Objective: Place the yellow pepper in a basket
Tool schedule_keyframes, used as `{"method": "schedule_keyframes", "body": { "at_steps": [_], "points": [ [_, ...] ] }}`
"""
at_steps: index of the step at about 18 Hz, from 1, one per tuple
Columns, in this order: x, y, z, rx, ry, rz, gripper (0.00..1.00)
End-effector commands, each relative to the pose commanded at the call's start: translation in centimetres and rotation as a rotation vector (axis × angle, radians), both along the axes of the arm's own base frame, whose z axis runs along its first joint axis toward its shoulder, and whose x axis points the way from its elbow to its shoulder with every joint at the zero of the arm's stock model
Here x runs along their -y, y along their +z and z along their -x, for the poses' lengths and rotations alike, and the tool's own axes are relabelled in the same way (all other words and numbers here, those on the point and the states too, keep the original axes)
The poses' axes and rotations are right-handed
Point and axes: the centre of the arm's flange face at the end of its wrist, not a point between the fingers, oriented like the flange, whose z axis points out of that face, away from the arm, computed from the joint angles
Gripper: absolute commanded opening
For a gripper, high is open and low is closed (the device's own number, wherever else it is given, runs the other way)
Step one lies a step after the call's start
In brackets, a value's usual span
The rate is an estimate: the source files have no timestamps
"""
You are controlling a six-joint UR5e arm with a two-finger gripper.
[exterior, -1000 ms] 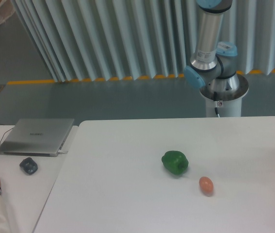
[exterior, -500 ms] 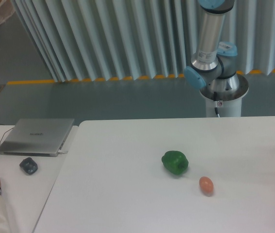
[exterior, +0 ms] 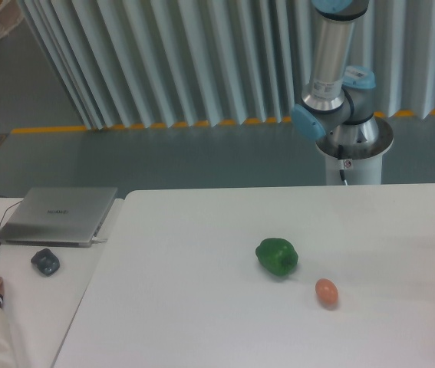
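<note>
Only the arm's base [exterior: 344, 115] shows; its hand is out of view. Green pepper [exterior: 277, 257] and an apparently egg-shaped orange object [exterior: 326, 292] lie near each other on the worktop [exterior: 202, 307].

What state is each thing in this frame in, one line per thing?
Green bell pepper: resting on the white table, free of any grip.
Small orange egg-shaped thing: lying on the table, apart from the pepper.
Silver laptop: lid closed, cable plugged in.
Robot arm: upright at its base; gripper out of frame.
Yellow pepper and basket: not in view.
</note>
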Motion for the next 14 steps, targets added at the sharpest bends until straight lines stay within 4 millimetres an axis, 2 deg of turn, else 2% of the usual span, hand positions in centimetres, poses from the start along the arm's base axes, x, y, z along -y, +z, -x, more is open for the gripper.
{"method": "schedule_keyframes", "body": {
  "at_steps": [4, 9, 14],
  "points": [
    [-1.4, 0.7, -0.9, -0.004, 0.013, -0.025, 1.0],
    [-8.6, 1.9, -6.0, 0.008, 0.181, -0.032, 1.0],
    [-12.9, 1.9, -9.6, -0.004, 0.128, -0.024, 1.0]
  ]
}}
